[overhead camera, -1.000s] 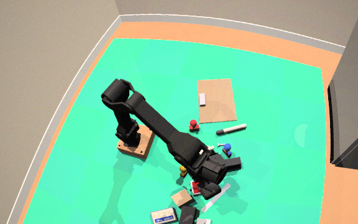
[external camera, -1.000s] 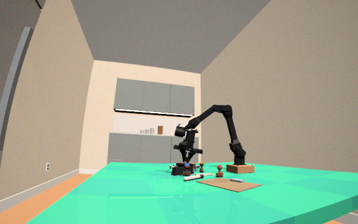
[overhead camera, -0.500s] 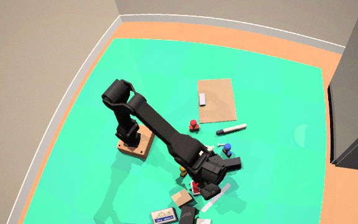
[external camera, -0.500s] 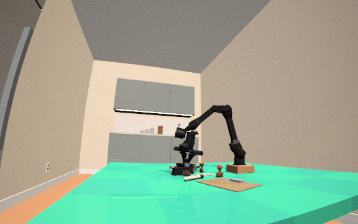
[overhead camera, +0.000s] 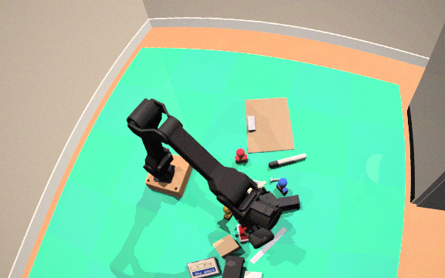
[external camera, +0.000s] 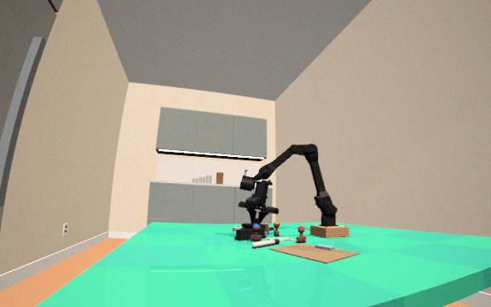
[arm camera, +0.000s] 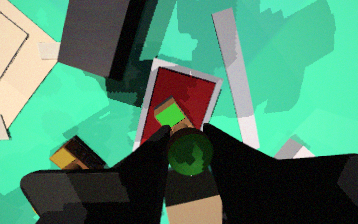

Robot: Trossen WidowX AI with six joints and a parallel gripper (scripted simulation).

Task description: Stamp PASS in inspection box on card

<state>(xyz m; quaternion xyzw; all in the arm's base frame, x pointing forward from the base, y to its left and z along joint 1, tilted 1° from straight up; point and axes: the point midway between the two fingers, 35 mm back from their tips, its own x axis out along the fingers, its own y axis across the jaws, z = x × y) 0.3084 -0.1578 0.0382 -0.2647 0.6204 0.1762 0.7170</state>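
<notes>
At the upper left of the wrist view, part of the card (overhead camera: 260, 184) (external camera: 285, 239) (arm camera: 22, 70) lies flat, with printed outlines and pale pieces along its edge. Below it, a yellow-marked stamp (overhead camera: 227, 211) (external camera: 276, 226) (arm camera: 62, 157) stands beside the left-hand finger in that picture.

Near the middle, the red ink pad (overhead camera: 242, 232) (arm camera: 190, 85) sits in a pale tray. Over its lower part is a green stamp (external camera: 255, 221) (arm camera: 190, 152), probably the PASS one, though no lettering can be read. Its round knob is between the fingertips, and its green-marked foot reaches out beyond them, over the red. The black gripper (overhead camera: 246, 231) (external camera: 256, 218) (arm camera: 186, 129) is closed firmly on this stamp; whether the foot touches the ink cannot be told.

The stamp looks light and stiff, with little to break. Its smooth, rounded knob could let it roll or tip under pressure, so the narrower neck just below seems the surest hold, with the foot kept level. Inking appears to be the step in hand.

To the right, a pale flat strip (overhead camera: 269, 245) (arm camera: 237, 75) lies beside the pad, apart from it.
</notes>
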